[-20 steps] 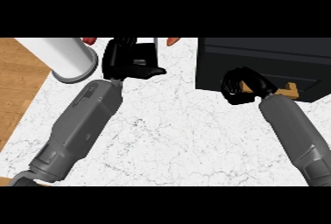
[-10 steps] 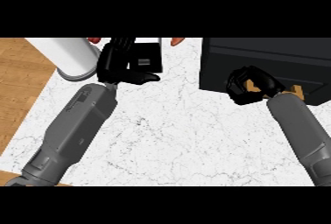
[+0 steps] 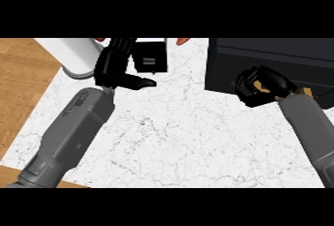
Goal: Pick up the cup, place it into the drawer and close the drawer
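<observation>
Right hand at the drawer, cup not clearly in view

The right hand [image 3: 261, 86] is curled at the dark drawer unit [image 3: 274, 57], upper right; a tan thing shows inside its fingers, the drawer's handle. The left hand [image 3: 117, 66] rests open, upper left. Judged risk: releasing over the drawer's edge could spill the cup onto the surface [image 3: 183, 141].
</observation>
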`<state>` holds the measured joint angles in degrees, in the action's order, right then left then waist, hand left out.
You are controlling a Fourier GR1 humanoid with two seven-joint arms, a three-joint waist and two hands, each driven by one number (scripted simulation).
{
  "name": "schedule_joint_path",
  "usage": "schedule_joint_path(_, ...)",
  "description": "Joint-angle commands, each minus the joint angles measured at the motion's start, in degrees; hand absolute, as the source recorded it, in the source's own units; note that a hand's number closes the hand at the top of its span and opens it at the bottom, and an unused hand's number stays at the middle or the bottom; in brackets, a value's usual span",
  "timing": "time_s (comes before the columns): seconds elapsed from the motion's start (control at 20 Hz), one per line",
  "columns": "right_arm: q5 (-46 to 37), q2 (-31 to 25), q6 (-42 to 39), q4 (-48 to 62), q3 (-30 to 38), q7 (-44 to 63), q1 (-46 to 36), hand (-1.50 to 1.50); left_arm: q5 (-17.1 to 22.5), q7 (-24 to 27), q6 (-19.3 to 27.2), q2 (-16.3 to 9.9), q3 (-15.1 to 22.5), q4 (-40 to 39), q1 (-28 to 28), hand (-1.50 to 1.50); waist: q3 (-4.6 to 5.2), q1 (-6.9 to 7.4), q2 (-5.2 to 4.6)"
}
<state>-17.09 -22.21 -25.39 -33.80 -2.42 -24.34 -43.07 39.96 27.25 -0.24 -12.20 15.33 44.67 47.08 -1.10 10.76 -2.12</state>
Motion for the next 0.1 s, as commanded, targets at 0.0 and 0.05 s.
schedule_joint_path(0.0,-0.7,-6.2,7.6,1.8,4.8,4.5,-9.8,1.50,0.1,0.2,-1.0,-0.2,0.2,1.1,-0.8,-1.50,0.92,2.39,-0.63)
schedule_joint_path(0.05,-0.3,-7.0,6.6,1.2,5.0,4.3,-10.0,1.50,-0.1,0.3,0.0,0.8,0.4,0.7,-1.0,-1.50,0.92,1.68,-0.77)
